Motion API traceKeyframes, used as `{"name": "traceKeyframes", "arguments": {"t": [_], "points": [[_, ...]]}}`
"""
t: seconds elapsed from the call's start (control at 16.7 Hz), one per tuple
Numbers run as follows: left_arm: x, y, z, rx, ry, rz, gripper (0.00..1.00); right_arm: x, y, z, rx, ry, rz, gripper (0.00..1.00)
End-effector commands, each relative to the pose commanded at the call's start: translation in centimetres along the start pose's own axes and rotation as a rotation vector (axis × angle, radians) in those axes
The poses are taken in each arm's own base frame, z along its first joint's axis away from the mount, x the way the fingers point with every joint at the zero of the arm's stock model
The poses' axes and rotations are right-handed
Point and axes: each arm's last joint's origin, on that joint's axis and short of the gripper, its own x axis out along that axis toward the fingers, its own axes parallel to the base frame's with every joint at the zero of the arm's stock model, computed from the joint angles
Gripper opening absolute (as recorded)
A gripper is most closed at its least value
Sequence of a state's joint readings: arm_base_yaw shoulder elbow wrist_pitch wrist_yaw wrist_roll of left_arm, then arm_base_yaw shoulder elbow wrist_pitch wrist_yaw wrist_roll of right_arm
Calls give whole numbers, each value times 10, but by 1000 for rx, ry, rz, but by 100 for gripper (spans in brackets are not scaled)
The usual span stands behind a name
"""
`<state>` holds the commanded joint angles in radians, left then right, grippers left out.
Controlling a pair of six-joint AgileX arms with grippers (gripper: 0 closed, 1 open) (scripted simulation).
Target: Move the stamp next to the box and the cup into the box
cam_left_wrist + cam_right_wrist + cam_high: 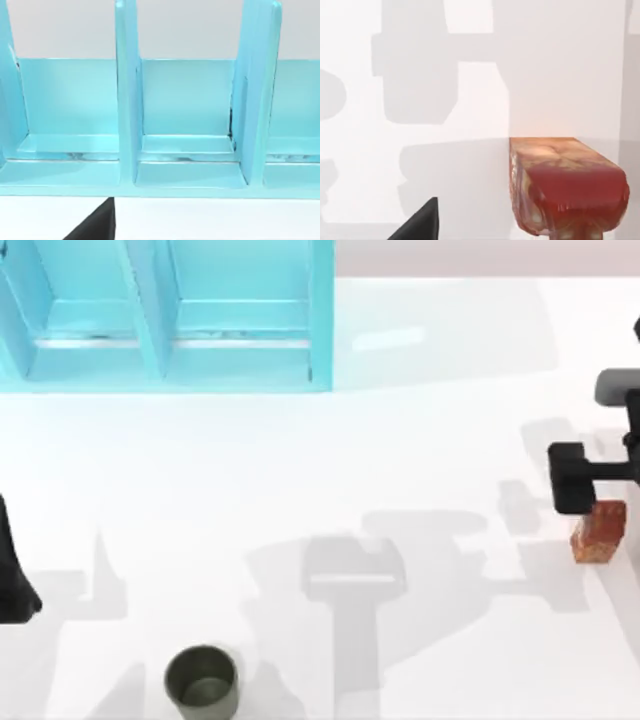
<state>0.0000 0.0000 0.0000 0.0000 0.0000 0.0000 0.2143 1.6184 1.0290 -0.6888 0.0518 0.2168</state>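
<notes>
The stamp (598, 532) stands upright near the right edge of the table (420, 440), well away from the box (170, 315), which lies at the far left. In our right wrist view the stamp (567, 187) shows a glossy dark red part over a paler orange-brown one, with bare white tabletop (540, 75) open beyond it. Our right gripper (580, 480) hangs just above and beside the stamp in the top view, and its dark body overlaps the stamp's top edge; we cannot tell whether its fingers are apart or together, nor whether they touch the stamp. One dark fingertip (420, 222) shows in the right wrist view, apart from the stamp.

The cup (203, 682) sits near the front edge of the table, left of the middle, mouth up, with nothing close around it. Between the cup, the stamp and the box lies a wide stretch of bare table crossed by shadows alone.

The box is pale blue, split by upright walls into compartments; in the left wrist view its dividers (127, 95) stand tall and its floor (187, 145) lies bare.

Our left gripper (15, 570) sits at the left edge of the table, in front of the box; we cannot tell the state of its fingers either
</notes>
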Motion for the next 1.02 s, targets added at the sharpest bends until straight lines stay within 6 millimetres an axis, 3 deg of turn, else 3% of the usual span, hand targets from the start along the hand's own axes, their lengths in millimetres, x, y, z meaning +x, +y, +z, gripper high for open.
{"name": "traceKeyframes", "arguments": {"t": [1.02], "points": [[0, 0, 0, 0, 0, 0, 100, -70, 1, 22, -1, 3, -1, 100]]}}
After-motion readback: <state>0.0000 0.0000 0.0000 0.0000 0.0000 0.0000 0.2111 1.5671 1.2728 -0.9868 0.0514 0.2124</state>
